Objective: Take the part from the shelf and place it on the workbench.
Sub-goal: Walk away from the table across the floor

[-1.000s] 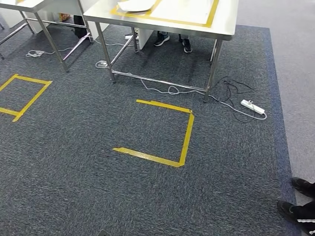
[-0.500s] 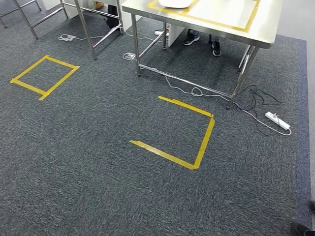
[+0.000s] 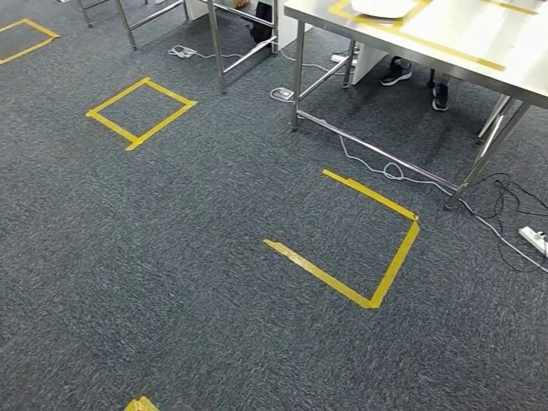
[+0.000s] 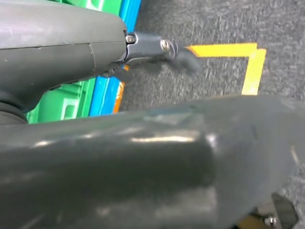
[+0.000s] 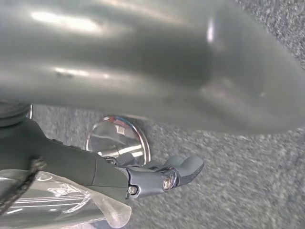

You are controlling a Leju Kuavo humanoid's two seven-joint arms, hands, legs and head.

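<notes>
The steel workbench (image 3: 452, 43) stands at the far right of the head view, with yellow tape on its top and a white object (image 3: 384, 7) at its far edge. My left hand (image 4: 90, 52) hangs with its fingers (image 4: 158, 46) stretched out and nothing between them. My right hand (image 5: 107, 174) also hangs with its fingers (image 5: 183, 169) straight. A clear plastic wrap (image 5: 61, 202) with something shiny inside lies against them, and a round chrome piece (image 5: 115, 136) shows behind. I cannot tell whether the hand holds either.
Grey carpet carries a yellow tape outline (image 3: 394, 265) in front of the bench and a taped square (image 3: 162, 124) further left. Cables (image 3: 388, 167) and a power strip (image 3: 535, 240) trail under the bench, where a person's shoes (image 3: 396, 71) show. Green and blue crates (image 4: 72, 102) stand behind my left hand.
The whole head picture has shifted right, so the camera has turned left. The workbench now sits at the right edge, and the shoes at the lower right have left the picture.
</notes>
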